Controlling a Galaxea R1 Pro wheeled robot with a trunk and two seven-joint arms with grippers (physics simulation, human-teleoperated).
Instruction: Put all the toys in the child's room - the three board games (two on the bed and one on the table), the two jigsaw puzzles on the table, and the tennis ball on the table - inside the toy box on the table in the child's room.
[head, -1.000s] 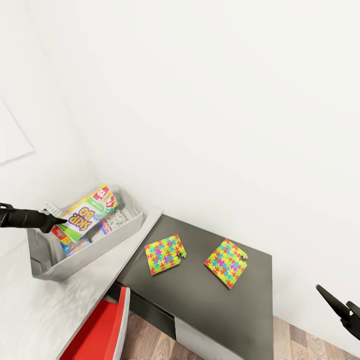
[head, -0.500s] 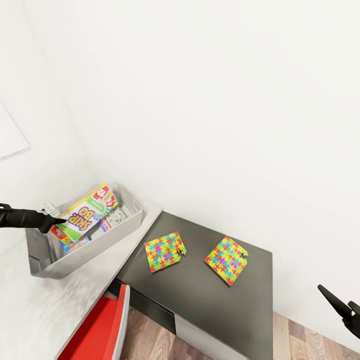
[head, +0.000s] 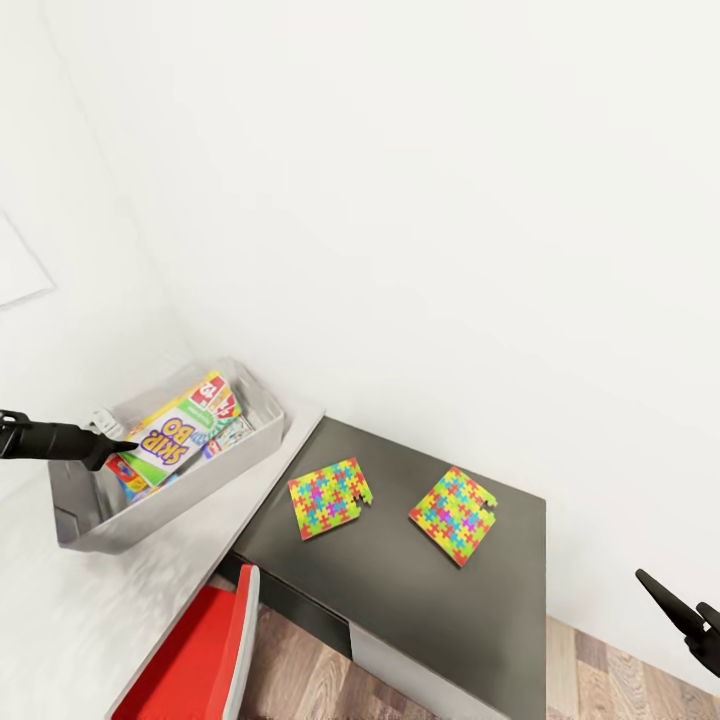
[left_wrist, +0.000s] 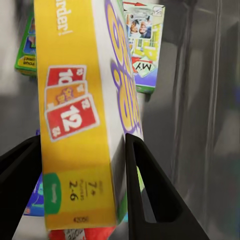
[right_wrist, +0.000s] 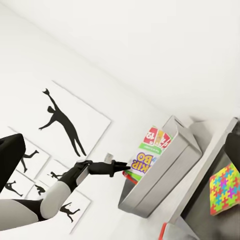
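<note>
At left of the head view, the left gripper (head: 118, 446) reaches over the toy box (head: 200, 478) with its jaws clamped on the SKIP-BO board game (head: 178, 430), and the box is tilted, its red end up toward the wall. Close in on the left wrist view, the SKIP-BO board game (left_wrist: 85, 125) sits squeezed between the 2 black fingers (left_wrist: 150, 195), one pressed to each broad face. Beneath it, more board games (left_wrist: 145, 45) lie on the bin's floor; how many, I cannot tell. The toy box rests on the light grey stretch of the table (head: 70, 620), at lower left of the frame.

Over on the dark grey top, middle of the head view, 2 jigsaw puzzles lie flat and well apart from each other: the left puzzle (head: 329, 497) near the seam between the 2 tops, the right puzzle (head: 453, 514) further along. Neither touches the bin.

At lower right corner, the right gripper (head: 688, 612) hangs off the table's end, its 2 fingers spread and nothing between them.

A red chair (head: 195, 660) pokes in at the bottom edge. From the right wrist view, black silhouette pictures (right_wrist: 65, 125) hang on the wall behind the left arm (right_wrist: 65, 182).
</note>
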